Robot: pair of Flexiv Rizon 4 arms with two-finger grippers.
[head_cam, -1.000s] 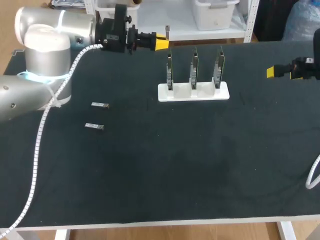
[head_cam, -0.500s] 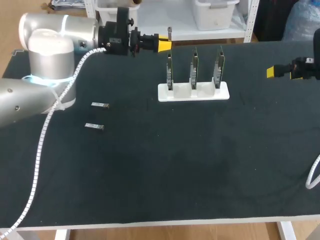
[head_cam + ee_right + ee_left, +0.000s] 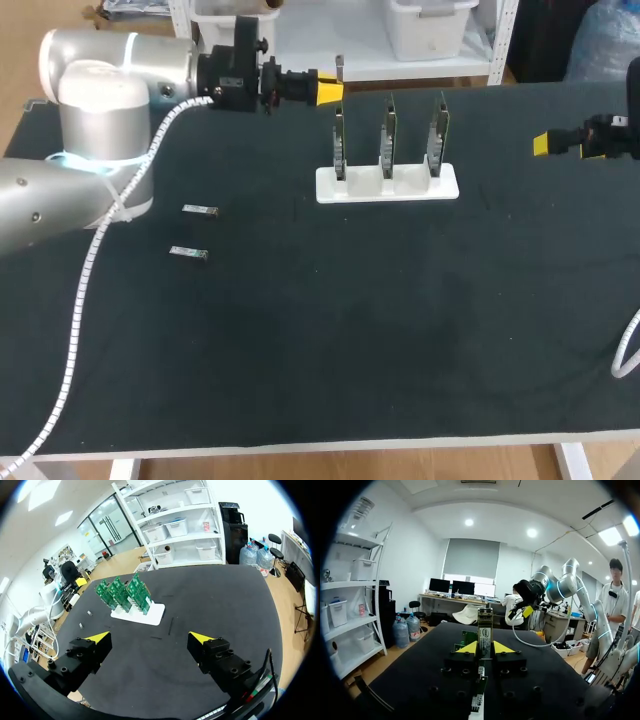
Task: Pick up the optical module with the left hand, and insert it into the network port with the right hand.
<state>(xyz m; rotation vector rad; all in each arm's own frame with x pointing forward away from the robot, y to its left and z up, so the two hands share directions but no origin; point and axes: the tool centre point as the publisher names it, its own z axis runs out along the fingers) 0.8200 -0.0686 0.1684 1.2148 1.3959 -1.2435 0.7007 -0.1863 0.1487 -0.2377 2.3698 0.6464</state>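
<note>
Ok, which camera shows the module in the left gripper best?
Left wrist view: the module stands upright between the left gripper's yellow tips. The head view shows only a thin sliver there. In the right wrist view it is too small to tell.

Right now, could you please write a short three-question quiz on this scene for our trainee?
1. True or false: the left hand is shut on an optical module.
2. How many loose modules lie on the table?
3. The right hand is: A) open and empty; B) shut on a module; C) shut on a green card.
Key: 1 true; 2 two; 3 A.
</note>
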